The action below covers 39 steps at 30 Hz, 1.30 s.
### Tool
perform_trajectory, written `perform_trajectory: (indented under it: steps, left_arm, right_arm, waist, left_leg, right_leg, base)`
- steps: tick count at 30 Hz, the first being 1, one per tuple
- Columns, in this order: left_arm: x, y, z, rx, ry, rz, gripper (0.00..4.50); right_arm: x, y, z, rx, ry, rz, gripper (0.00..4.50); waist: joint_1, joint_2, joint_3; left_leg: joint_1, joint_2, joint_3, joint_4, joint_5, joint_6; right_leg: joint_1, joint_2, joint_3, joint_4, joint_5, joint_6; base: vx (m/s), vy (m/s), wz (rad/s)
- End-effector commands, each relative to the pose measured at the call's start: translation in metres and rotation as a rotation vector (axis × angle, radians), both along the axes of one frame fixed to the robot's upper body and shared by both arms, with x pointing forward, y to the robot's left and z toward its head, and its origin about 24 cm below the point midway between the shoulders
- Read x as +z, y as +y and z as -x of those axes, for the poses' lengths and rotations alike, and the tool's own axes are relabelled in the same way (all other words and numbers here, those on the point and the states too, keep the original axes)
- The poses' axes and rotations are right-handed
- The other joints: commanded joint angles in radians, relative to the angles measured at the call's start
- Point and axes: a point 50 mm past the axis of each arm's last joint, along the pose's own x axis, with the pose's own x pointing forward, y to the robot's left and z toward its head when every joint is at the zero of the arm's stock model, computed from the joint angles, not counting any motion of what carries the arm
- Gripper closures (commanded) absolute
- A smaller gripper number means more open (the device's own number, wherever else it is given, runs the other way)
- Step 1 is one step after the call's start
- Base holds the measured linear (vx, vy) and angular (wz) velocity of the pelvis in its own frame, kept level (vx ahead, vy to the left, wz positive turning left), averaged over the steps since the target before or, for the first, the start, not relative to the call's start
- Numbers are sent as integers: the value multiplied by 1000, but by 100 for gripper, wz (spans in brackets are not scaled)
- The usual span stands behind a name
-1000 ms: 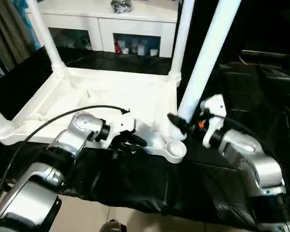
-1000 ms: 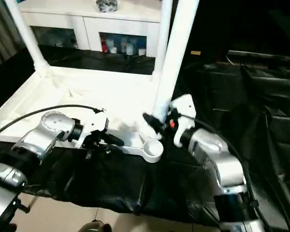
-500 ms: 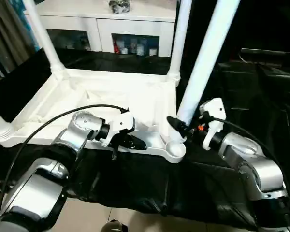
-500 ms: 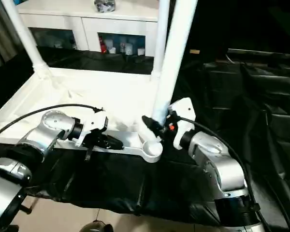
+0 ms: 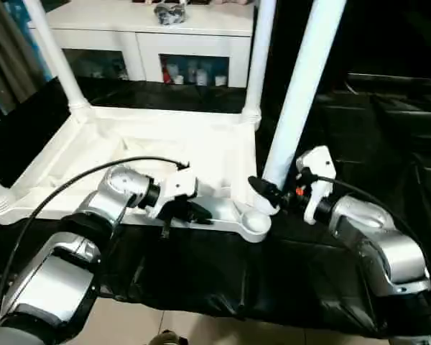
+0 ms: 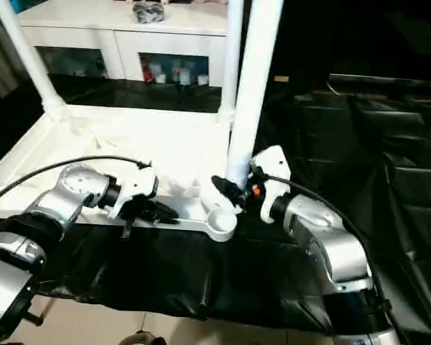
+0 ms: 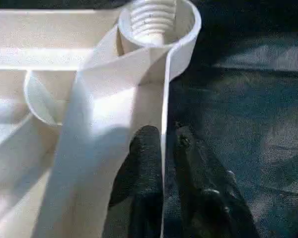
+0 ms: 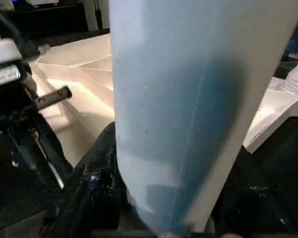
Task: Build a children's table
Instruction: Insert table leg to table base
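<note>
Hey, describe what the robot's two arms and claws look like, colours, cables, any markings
Both forearms are rounded silver metal shells with black joints. Each ends in a white wrist housing carrying a claw of two black fingers: the left claw and the right claw. A thin black cable arcs over the left arm; another runs along the right. The right wrist housing shows a small orange-red mark.

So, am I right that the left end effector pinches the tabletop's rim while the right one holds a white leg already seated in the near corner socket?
Not quite: the leg hangs beside the empty near socket, as the left wrist view shows; otherwise right.
</note>
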Motion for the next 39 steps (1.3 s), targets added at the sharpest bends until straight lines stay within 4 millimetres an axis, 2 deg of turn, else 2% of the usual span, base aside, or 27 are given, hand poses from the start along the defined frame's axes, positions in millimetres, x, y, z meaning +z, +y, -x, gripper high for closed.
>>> perform_trajectory:
  steps: [1, 5, 6, 10, 11, 13, 18, 19, 23, 24, 28, 29, 30, 32, 36, 39]
  left_arm:
    - [-7, 5, 2, 3, 8, -41, 373]
    - [-6, 8, 2, 9, 20, -28, 368]
    - [-5, 8, 2, 10, 20, -26, 397]
    - [-5, 9, 2, 11, 37, -22, 410]
    - [-5, 9, 2, 11, 37, -22, 439]
    - [-4, 10, 2, 14, 52, -5, 439]
    - [-5, 11, 4, 12, 67, 5, 450]
    - [-6, 11, 5, 9, 75, 0, 450]
    - [-11, 3, 3, 75, 69, 10, 450]
    - [-12, 1, 2, 87, 63, 6, 450]
    - [-17, -20, 0, 192, 47, 47, 450]
    - [-17, -20, 0, 192, 47, 47, 450]
    - [-18, -22, 0, 190, 47, 48, 450]
    - [-18, -24, 0, 197, 41, 45, 450]
    - [-18, -31, 3, 187, 32, 64, 450]
    - [-17, -32, 5, 180, 34, 82, 450]
  right_arm:
    - [5, 0, -1, 10, -15, 5, 260]
    - [6, 1, 0, 21, -13, 1, 260]
    - [6, 1, 0, 22, -12, 0, 260]
    - [5, 2, 1, 35, -5, -4, 260]
    - [5, 2, 1, 35, -5, -4, 260]
    - [5, 2, 0, 40, -2, -2, 260]
    - [3, 2, 0, 65, 8, 5, 260]
    - [3, 3, 0, 71, 9, 9, 260]
    - [6, 5, -3, 87, 17, -28, 260]
    - [7, 5, -3, 89, 22, -42, 260]
    - [-2, 0, -6, 70, 51, -24, 260]
    - [-2, 0, -6, 70, 51, -24, 260]
    - [-3, 0, -6, 67, 53, -21, 260]
    - [-5, -2, -6, 61, 55, -10, 260]
    - [-10, -9, -8, 27, 53, 24, 260]
    - [-12, -13, -11, 5, 53, 28, 260]
  waist:
    - [2, -9, -64]
    - [4, -9, -66]
    - [4, -10, -66]
    - [4, -12, -66]
    - [5, -11, -67]
    - [4, -14, -67]
    - [4, -13, -67]
    - [4, -16, -66]
    - [6, -15, -65]
    - [7, -19, -65]
    - [6, -21, -61]
    - [6, -21, -62]
    - [6, -26, -63]
    - [5, -26, -61]
    - [5, -26, -61]
    - [4, -26, -63]
  left_leg:
    - [30, 33, -29, -85, -411, -48]
    - [29, 35, -26, -85, -389, -44]
    - [27, 35, -26, -85, -385, -43]
    - [25, 34, -24, -85, -369, -37]
    - [26, 34, -24, -84, -367, -36]
    - [26, 34, -23, -85, -365, -35]
    - [25, 35, -22, -85, -352, -31]
    - [25, 35, -21, -85, -352, -29]
    - [26, 36, -20, -83, -346, -25]
    - [27, 36, -21, -83, -349, -22]
    - [29, 35, -22, -82, -365, -27]
    - [29, 35, -22, -82, -365, -26]
    - [25, 34, -24, -82, -355, -23]
    - [25, 32, -24, -84, -353, -20]
    - [25, 32, -24, -84, -357, -20]
    - [23, 35, -24, -85, -350, -19]
  right_leg:
    - [27, -64, 37, -98, -482, -148]
    - [28, -63, 39, -91, -423, -170]
    - [29, -63, 39, -89, -408, -177]
    - [33, -63, 39, -86, -390, -184]
    - [32, -63, 40, -87, -388, -185]
    - [32, -63, 40, -86, -385, -186]
    - [34, -63, 40, -83, -356, -197]
    - [34, -63, 41, -84, -359, -197]
    - [33, -64, 41, -84, -367, -201]
    - [33, -65, 40, -84, -382, -200]
    - [31, -66, 38, -94, -441, -185]
    - [30, -68, 39, -95, -449, -181]
    - [33, -67, 38, -95, -457, -169]
    - [32, -65, 37, -99, -469, -155]
    - [28, -65, 37, -101, -486, -145]
    - [29, -65, 37, -98, -463, -152]
  base:
    - [0, 0, 0]
    - [0, 0, 0]
    - [0, 0, 0]
    - [0, 0, 0]
    - [0, 0, 0]
    - [0, 0, 0]
    - [0, 0, 0]
    - [0, 0, 0]
    - [0, 0, 0]
    - [0, 0, 0]
    - [0, 0, 0]
    - [0, 0, 0]
    - [0, 0, 0]
    - [0, 0, 0]
    - [0, 0, 0]
    - [0, 0, 0]
